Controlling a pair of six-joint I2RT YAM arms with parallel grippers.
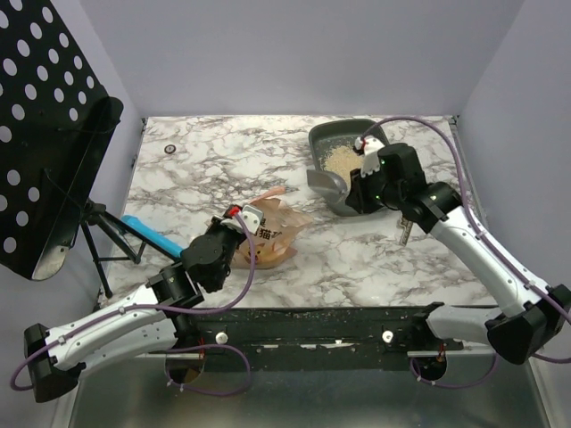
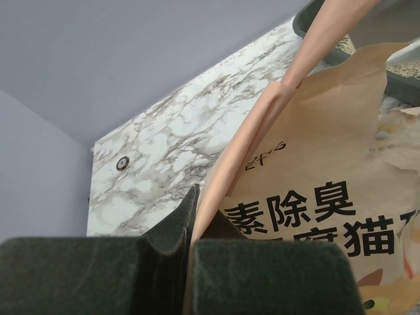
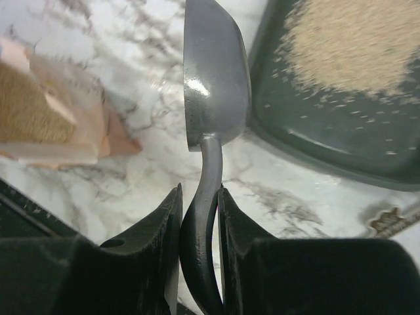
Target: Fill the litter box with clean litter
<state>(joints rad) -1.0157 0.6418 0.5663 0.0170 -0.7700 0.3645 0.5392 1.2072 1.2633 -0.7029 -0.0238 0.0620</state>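
Clamping right tool [image 3: 199,197]: closed on grey scoop [image 3: 213,79] handle
Left tool [image 2: 197,226]: pinching litter bag [image 2: 315,164] edge
Clean litter [image 3: 354,39]: heap in litter box [image 3: 328,147]

The marble table [image 1: 223,169] carries the litter box [image 1: 337,135] far right and a printed bag [image 1: 272,230] near centre.

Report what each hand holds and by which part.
The left hand pinches the orange-tan printed plastic bag by a folded edge. The right hand grips the small grey scoop by its curved handle.
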